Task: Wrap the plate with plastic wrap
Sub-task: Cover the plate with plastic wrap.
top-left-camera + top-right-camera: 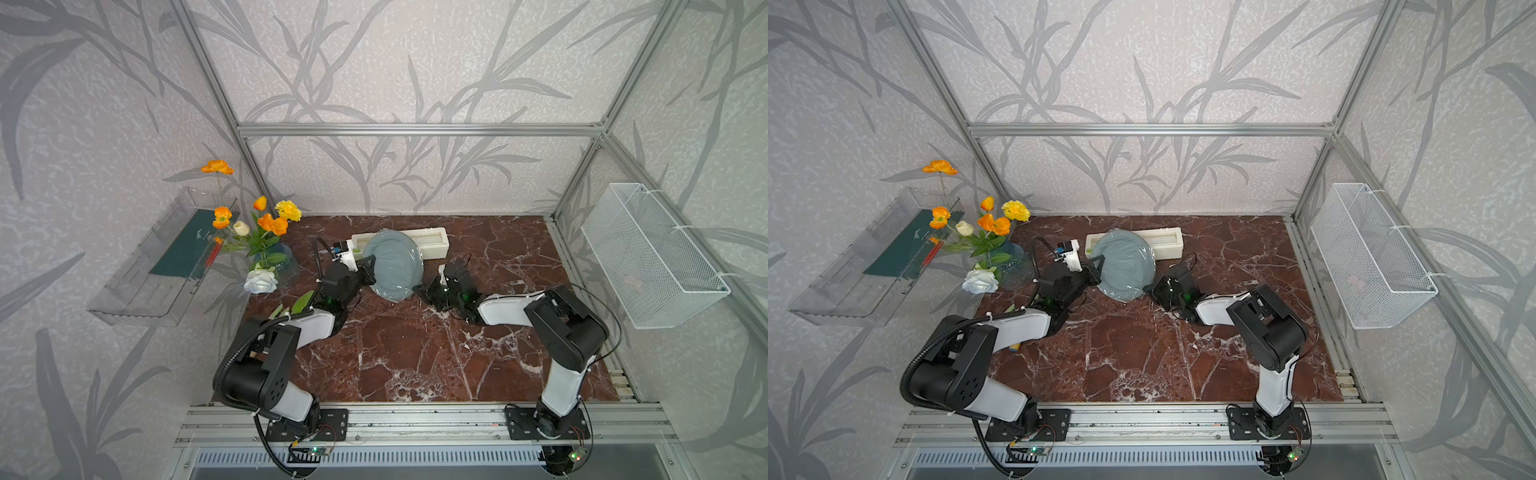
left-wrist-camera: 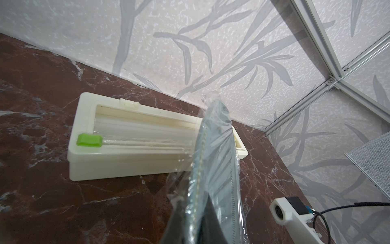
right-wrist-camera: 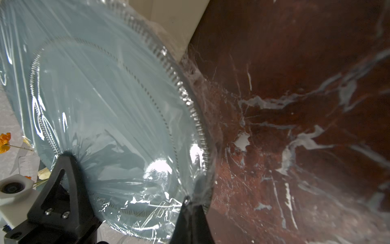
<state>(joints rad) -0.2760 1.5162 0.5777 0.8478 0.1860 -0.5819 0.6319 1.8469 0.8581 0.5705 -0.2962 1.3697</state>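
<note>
Left tool (image 1: 370,265) grips the tilted round grey-blue plate (image 1: 395,262), right tool (image 3: 190,204) pinches its thin transparent plastic wrap (image 3: 130,169); overpulling risks tearing film or dislodging plate.

Plate (image 1: 395,266) is grey-blue, plastic wrap (image 3: 147,198) clear, box (image 1: 434,243) cream, table (image 1: 415,353) white-veined red-brown.

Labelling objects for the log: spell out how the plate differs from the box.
The plate is round and grey-blue; the box is long, rectangular and cream-white. The plate is held tilted up; the box lies flat on the table. The plate is covered in wrap; the box's top is uncovered, with a green tab. Both are at the table's far side.
</note>
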